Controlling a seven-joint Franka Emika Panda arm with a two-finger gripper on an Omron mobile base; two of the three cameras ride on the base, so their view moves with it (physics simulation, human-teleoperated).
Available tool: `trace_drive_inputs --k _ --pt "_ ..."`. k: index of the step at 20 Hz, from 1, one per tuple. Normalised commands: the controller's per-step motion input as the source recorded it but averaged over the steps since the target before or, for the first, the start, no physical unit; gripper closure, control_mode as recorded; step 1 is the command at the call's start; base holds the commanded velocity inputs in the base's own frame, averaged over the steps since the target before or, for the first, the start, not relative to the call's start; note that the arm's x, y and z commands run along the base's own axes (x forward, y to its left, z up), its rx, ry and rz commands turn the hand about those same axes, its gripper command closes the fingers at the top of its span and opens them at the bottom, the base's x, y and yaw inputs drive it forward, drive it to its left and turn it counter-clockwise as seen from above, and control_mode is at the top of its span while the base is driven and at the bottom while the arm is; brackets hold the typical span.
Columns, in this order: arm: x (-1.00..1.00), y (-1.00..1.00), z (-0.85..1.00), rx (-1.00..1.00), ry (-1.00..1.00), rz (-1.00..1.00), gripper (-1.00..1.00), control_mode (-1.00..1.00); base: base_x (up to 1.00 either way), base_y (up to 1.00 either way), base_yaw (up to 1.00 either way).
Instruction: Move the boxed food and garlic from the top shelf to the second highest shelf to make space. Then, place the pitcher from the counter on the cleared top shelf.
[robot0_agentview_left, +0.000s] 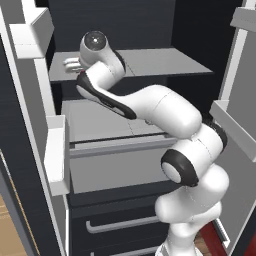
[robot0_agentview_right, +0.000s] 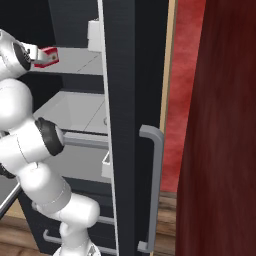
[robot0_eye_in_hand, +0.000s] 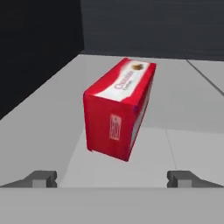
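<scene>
A: Start with your left base view. What do you have?

B: Your arm (robot0_agentview_left: 165, 115) reaches up and left into the open fridge, its wrist at the top shelf (robot0_agentview_left: 165, 62). A second, wider grey shelf (robot0_agentview_left: 95, 122) sits below it, and drawers (robot0_agentview_left: 115, 222) lie lower still. You cannot read the end effector here; the wrist covers it.

A: And the right base view?

B: The boxed food (robot0_agentview_right: 47, 56) shows as a red carton with a white patch, right beside your arm's upper joint, at the level of the top shelf (robot0_agentview_right: 80, 62). The dark fridge door (robot0_agentview_right: 132, 125) stands edge-on with its grey handle (robot0_agentview_right: 155, 190).

A: Now the hand view.

B: The boxed food (robot0_eye_in_hand: 120, 107) stands on the top shelf (robot0_eye_in_hand: 183, 100), near the dark left wall (robot0_eye_in_hand: 39, 48), one corner turned toward you. Your end effector (robot0_eye_in_hand: 112, 178) is spread wide, one fingertip (robot0_eye_in_hand: 43, 178) to each side and short of the carton, gripping nothing.
</scene>
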Motion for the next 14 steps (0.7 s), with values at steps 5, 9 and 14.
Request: trace_drive_inputs --k 5,9,14 --pt "0.31 0.02 -0.03 0.00 0.00 -0.09 -1.00 -1.00 0.00 0.00 0.00" --pt "0.33 0.07 0.00 0.00 0.00 -0.07 -1.00 -1.00 0.00 0.00 0.00" --pt "0.35 0.01 0.00 0.00 0.00 -0.04 -1.00 -1.00 0.00 0.00 0.00"
